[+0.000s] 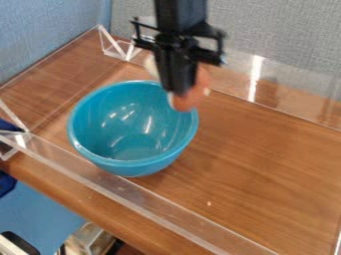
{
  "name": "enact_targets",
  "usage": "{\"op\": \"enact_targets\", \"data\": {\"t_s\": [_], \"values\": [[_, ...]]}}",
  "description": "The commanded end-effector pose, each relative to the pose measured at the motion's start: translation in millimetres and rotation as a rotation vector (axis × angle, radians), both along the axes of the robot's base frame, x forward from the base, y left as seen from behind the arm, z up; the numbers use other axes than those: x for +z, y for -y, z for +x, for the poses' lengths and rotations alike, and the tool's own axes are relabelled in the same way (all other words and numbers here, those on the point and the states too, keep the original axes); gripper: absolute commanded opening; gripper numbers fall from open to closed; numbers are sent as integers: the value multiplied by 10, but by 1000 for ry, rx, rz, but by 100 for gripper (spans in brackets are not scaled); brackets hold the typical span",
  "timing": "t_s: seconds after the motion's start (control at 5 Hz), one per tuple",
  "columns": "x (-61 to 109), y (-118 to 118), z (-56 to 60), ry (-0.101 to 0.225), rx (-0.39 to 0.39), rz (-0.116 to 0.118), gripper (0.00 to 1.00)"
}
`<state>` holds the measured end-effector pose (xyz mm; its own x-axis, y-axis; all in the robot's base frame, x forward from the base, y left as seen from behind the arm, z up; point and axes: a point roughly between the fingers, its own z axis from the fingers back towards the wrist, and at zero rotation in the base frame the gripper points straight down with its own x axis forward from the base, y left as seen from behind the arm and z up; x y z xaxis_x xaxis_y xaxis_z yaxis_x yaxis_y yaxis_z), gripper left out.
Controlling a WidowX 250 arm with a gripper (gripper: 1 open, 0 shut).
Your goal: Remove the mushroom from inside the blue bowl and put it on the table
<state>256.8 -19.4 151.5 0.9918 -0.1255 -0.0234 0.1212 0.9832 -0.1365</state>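
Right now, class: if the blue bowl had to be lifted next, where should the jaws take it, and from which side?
Grip the blue bowl by its thin rim, coming straight down: it sits upright and open, and it looks too wide to span. The right rim seems nearest the gripper.
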Motion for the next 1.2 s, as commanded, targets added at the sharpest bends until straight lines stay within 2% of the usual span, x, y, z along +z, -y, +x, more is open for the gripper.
{"op": "enact_targets", "data": {"t_s": [0.0, 0.2, 0.4, 0.6, 0.8, 1.0], "values": [[-4, 308, -59, 37, -63, 7, 0], [-192, 618, -73, 18, -118, 10, 0], [-423, 825, -104, -10, -155, 12, 0], [-695, 797, -96, -35, -160, 20, 0], [-941, 751, -39, -65, -155, 19, 0], [-1070, 742, 31, -80, -154, 17, 0]]}}
